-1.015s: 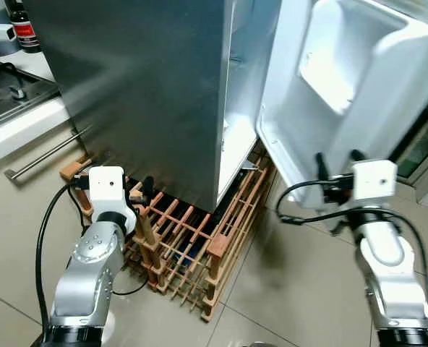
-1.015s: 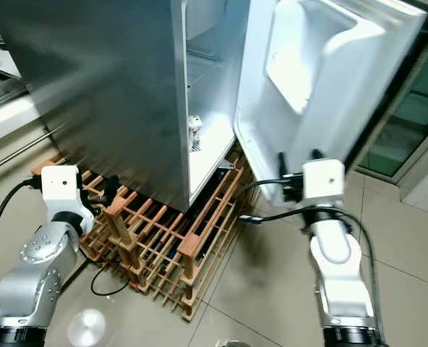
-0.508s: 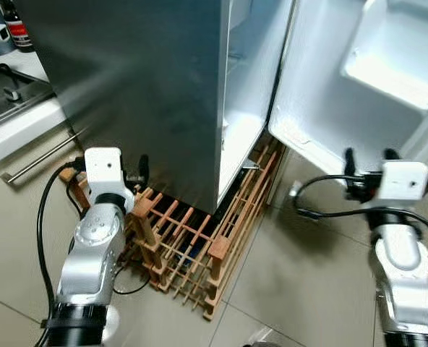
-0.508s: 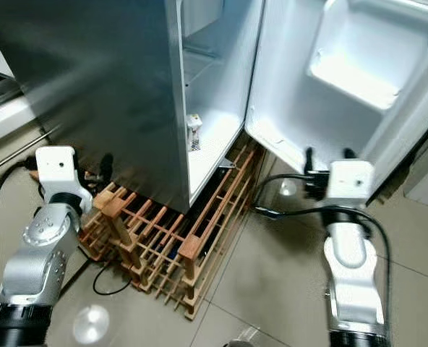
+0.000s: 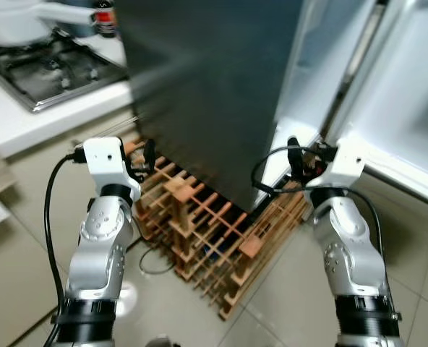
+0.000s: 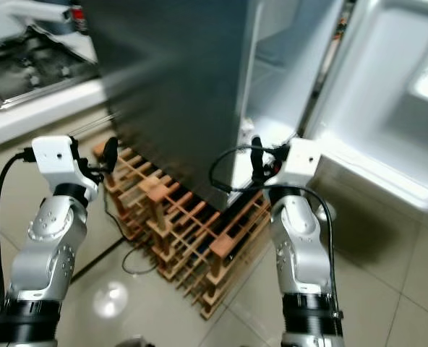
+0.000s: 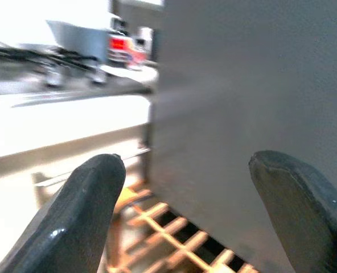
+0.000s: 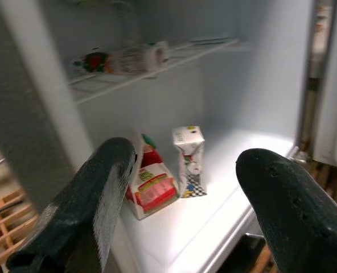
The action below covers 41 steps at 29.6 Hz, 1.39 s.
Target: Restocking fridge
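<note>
The fridge [image 5: 214, 94] stands with its dark steel side toward me and its white door [image 5: 416, 108] swung open on the right. My right gripper [image 5: 306, 152] is open at the foot of the opening, with nothing between its fingers. The right wrist view looks into the lit bottom compartment, where a red and green carton [image 8: 151, 185] and a white carton [image 8: 188, 162] stand upright. A bottle [image 8: 123, 60] lies on the wire shelf above them. My left gripper [image 5: 147, 153] is open and empty, raised beside the fridge's steel side.
A wooden lattice rack [image 5: 207, 231] lies on the tiled floor under the fridge, between my two arms. To the left run a white counter [image 5: 48, 116], a gas hob [image 5: 48, 65], a white pot [image 5: 19, 18] and a dark bottle [image 5: 105, 11].
The camera has swung, bringing the hob and counter into view. My right gripper has gone from the door's lower edge to the fridge opening. Both grippers stay open.
</note>
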{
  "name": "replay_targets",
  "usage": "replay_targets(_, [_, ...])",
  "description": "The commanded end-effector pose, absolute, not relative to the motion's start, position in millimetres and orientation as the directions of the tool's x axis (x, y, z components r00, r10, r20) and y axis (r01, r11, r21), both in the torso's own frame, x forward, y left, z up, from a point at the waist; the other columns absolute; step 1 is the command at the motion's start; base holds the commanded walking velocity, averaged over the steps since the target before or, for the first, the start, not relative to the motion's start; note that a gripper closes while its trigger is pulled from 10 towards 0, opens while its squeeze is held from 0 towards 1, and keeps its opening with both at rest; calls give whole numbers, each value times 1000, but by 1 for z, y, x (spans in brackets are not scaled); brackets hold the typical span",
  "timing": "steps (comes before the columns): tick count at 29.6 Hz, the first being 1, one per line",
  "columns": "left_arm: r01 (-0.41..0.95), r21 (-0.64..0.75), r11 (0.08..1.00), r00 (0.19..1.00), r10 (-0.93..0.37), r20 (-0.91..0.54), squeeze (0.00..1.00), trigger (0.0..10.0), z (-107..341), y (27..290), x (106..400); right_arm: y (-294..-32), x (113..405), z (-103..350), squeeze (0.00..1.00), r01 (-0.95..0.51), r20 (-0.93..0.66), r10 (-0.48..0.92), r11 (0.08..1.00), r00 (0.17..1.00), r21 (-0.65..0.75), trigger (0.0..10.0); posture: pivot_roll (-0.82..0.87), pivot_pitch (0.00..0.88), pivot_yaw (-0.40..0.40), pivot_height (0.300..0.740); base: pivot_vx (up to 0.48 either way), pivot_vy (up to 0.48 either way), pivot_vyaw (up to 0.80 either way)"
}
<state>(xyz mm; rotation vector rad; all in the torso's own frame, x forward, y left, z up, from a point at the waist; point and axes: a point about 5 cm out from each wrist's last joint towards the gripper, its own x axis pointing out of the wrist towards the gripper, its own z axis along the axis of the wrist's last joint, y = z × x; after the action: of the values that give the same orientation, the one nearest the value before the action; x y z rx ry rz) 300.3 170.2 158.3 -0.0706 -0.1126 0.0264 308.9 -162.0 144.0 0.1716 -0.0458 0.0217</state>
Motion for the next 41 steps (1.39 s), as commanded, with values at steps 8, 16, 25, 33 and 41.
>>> replay_targets(8, [14,-45,999,986,-6,165,0,10000,169,161,304,-149,310,152,0,-109,108,102,992,989,62,10000,-77,0,-12,740,-31,0,679])
replay_targets(16, [51,-52,997,987,-42,156,0,10000,168,156,303,-148,309,154,0,-138,125,131,989,984,50,10000,-81,0,0,740,0,0,667])
replay_targets(25, [-24,9,1000,993,22,117,0,10000,161,163,302,-137,308,150,0,-168,126,159,984,979,67,10000,-60,0,7,740,0,0,647])
replay_targets(33, [-48,56,997,991,41,124,0,10000,162,166,302,-144,314,152,0,-128,129,113,985,985,112,10000,-47,0,-7,740,0,0,638])
replay_targets(41, [-71,49,996,989,64,135,0,10000,162,164,300,-140,313,151,0,-158,127,145,982,981,99,10000,-36,0,-30,740,0,0,627])
